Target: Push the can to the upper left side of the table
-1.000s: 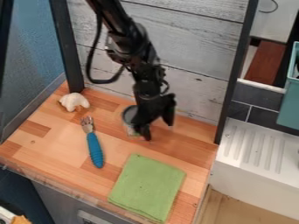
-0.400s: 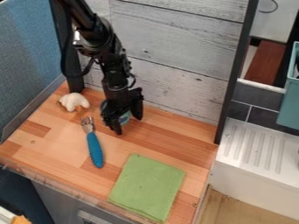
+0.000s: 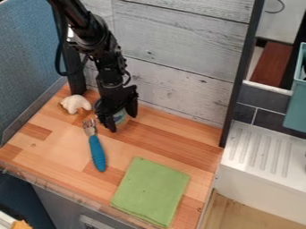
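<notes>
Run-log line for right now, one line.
task=push can | gripper at can, fingers apart | white object and blue-handled fork at image left | green cloth nearer camera

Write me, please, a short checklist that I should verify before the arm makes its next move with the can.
1. Gripper is down at the can: ok.
2. Gripper's fingers are apart: ok.
3. Can stands upright: ok, though the gripper hides much of it.
4. Way to the left is free: not ok, the white figure sits on that side and could be bumped.
5. Fork with blue handle is free of the gripper: ok, a narrow gap shows beside its tines.
6. Green cloth is away from the can: ok, it lies toward the front edge.
</notes>
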Available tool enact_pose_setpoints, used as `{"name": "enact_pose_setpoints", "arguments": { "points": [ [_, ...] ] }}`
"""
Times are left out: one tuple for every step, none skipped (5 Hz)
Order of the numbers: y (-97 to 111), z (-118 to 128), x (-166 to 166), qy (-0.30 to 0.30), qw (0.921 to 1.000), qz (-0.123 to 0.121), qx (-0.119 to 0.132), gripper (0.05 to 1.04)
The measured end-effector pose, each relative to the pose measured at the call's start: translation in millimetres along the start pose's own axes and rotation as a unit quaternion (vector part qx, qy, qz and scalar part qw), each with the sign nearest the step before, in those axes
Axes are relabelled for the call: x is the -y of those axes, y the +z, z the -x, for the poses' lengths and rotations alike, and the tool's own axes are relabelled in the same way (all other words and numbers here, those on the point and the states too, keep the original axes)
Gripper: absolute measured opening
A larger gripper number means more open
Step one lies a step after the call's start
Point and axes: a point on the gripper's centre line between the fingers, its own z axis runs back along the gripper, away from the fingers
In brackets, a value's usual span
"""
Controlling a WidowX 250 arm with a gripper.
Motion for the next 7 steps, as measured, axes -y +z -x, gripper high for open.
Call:
{"name": "enact_pose_setpoints", "arguments": {
  "points": [
    [0.3, -3.7, -1.9, 0.003, 1.0000, 0.003, -0.002, 0.999],
    [-1.8, 3.3, -2.4, -0.002, 0.9999, 0.005, -0.012, 0.999],
    [-5.8, 19.5, -3.7, -0.021, 0.9993, 0.004, -0.030, 0.999],
    [4.9, 26.5, -1.9, -0.034, 0.9986, 0.019, -0.034, 0.999],
    [22.6, 30.0, 0.2, -0.040, 0.9978, 0.037, -0.037, 0.999],
    [43.9, 30.4, -1.2, -0.053, 0.9970, 0.047, -0.032, 0.999],
    [63.2, 25.5, -7.2, -0.057, 0.9977, 0.036, -0.003, 0.999]
  ]
}}
